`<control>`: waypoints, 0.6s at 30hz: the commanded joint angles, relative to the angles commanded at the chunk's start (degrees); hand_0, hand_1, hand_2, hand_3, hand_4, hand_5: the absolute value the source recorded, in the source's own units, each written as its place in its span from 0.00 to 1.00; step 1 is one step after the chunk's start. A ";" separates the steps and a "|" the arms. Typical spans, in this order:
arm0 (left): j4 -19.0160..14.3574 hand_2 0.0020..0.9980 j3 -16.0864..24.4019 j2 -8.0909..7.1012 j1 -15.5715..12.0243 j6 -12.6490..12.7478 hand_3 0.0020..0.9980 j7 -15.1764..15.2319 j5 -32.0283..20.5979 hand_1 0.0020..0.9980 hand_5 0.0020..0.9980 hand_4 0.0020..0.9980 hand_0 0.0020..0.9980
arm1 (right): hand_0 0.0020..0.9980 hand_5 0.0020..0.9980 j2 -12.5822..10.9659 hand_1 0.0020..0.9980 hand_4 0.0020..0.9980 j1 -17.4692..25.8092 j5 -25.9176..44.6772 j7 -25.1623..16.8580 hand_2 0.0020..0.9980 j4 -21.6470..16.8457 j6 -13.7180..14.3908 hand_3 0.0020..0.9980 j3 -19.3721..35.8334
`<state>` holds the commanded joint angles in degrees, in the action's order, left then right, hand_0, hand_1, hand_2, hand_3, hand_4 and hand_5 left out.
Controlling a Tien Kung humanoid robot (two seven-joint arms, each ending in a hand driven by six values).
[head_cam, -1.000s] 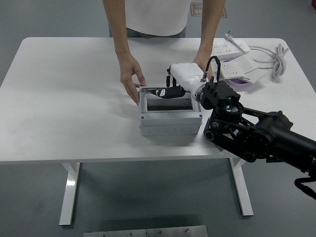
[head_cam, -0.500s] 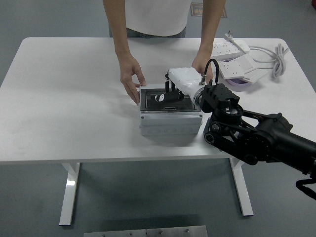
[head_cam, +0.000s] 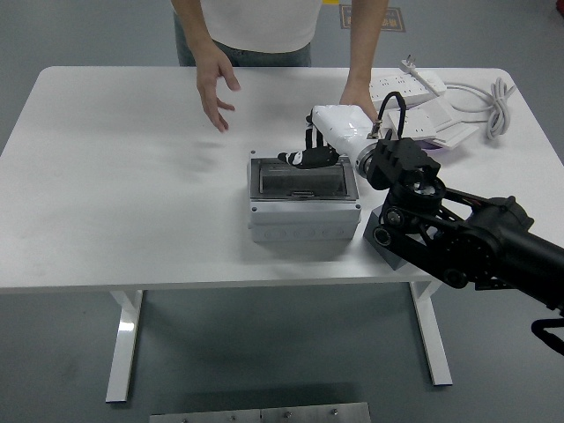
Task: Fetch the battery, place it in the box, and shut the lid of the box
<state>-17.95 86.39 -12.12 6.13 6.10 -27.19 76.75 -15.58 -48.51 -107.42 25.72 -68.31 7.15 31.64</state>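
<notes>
A grey box [head_cam: 303,220] stands at the table's middle with its dark see-through lid [head_cam: 302,179] down flat on top. The battery is not visible. My right hand [head_cam: 308,158], white-backed with black fingers, is lifting off the lid's far edge with the fingers relaxed, holding nothing. My right arm [head_cam: 458,233] comes in from the lower right. The left arm is out of view. A person stands at the far side, one hand [head_cam: 213,81] lifted above the table at the left, the other hand [head_cam: 356,95] down beside my wrist.
White power strips [head_cam: 414,85] with a coiled white cable [head_cam: 496,110] lie at the back right, over a purple disc [head_cam: 430,148]. The white table [head_cam: 123,194] runs wide to the left of the box.
The lid went from raised to flat on the box under my right hand. The person's left-side hand left the box's corner and rose toward the table's far edge.
</notes>
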 joint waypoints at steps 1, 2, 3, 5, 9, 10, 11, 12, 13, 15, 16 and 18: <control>0.01 0.67 -0.01 0.05 -0.03 0.01 0.61 0.01 -0.02 0.71 0.23 0.73 0.57 | 0.26 0.69 -0.39 0.36 0.89 0.76 -0.57 -0.22 0.35 -0.37 0.51 0.36 1.13; 0.01 0.67 -0.03 0.11 -0.07 0.02 0.61 0.01 -0.06 0.71 0.23 0.73 0.57 | 0.26 0.69 -0.82 0.36 0.89 1.61 -1.06 -0.65 0.35 -0.75 1.15 0.36 2.44; 0.00 0.67 -0.02 0.16 -0.11 0.01 0.61 -0.03 -0.05 0.71 0.23 0.73 0.57 | 0.25 0.69 -1.23 0.36 0.89 2.49 -1.39 -1.37 0.35 -1.07 2.00 0.37 3.74; -0.01 0.67 -0.04 0.26 -0.20 -0.02 0.61 -0.09 -0.04 0.71 0.23 0.73 0.57 | 0.25 0.69 -1.90 0.36 0.89 4.12 -1.44 -3.20 0.35 -1.44 3.92 0.37 6.20; -0.05 0.67 -0.07 0.50 -0.37 -0.02 0.61 -0.19 -0.07 0.71 0.23 0.73 0.57 | 0.25 0.68 -2.78 0.36 0.88 8.54 3.02 -9.40 0.35 -0.71 9.66 0.38 11.93; -0.06 0.67 -0.08 0.56 -0.39 -0.02 0.61 -0.20 -0.08 0.71 0.23 0.73 0.57 | 0.25 0.68 -2.82 0.36 0.88 9.55 4.26 -11.04 0.35 -0.44 11.01 0.38 13.26; -0.06 0.67 -0.07 0.64 -0.40 -0.02 0.61 -0.21 -0.07 0.71 0.23 0.73 0.57 | 0.25 0.68 -2.78 0.36 0.88 10.86 6.17 -13.34 0.35 -0.06 12.71 0.38 15.03; -0.06 0.67 -0.05 0.69 -0.40 -0.05 0.61 -0.22 -0.02 0.71 0.23 0.73 0.57 | 0.25 0.68 -2.68 0.36 0.88 11.79 7.70 -15.08 0.35 0.22 13.89 0.38 16.32; -0.06 0.67 -0.02 0.77 -0.38 -0.09 0.61 -0.23 0.03 0.71 0.23 0.73 0.57 | 0.25 0.68 -2.45 0.36 0.88 13.06 9.88 -17.35 0.35 0.68 15.33 0.38 17.99; -0.04 0.67 0.03 0.87 -0.31 -0.15 0.61 -0.22 0.10 0.71 0.23 0.73 0.57 | 0.24 0.59 -2.08 0.34 0.82 14.89 13.97 -21.40 0.35 1.36 16.58 0.40 20.52; -0.03 0.67 0.03 0.94 -0.27 -0.18 0.61 -0.21 0.10 0.71 0.23 0.73 0.57 | 0.24 0.59 -1.89 0.34 0.82 15.84 16.56 -23.98 0.35 1.73 16.72 0.40 21.93; -0.01 0.67 0.03 1.06 -0.20 -0.19 0.61 -0.19 0.07 0.71 0.23 0.73 0.57 | 0.24 0.59 -1.54 0.34 0.82 17.29 20.68 -28.10 0.35 2.43 16.23 0.40 24.07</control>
<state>-17.96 86.42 -11.07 5.93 5.91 -27.38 76.82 -17.12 -31.22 -86.73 -2.38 -65.89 23.39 55.71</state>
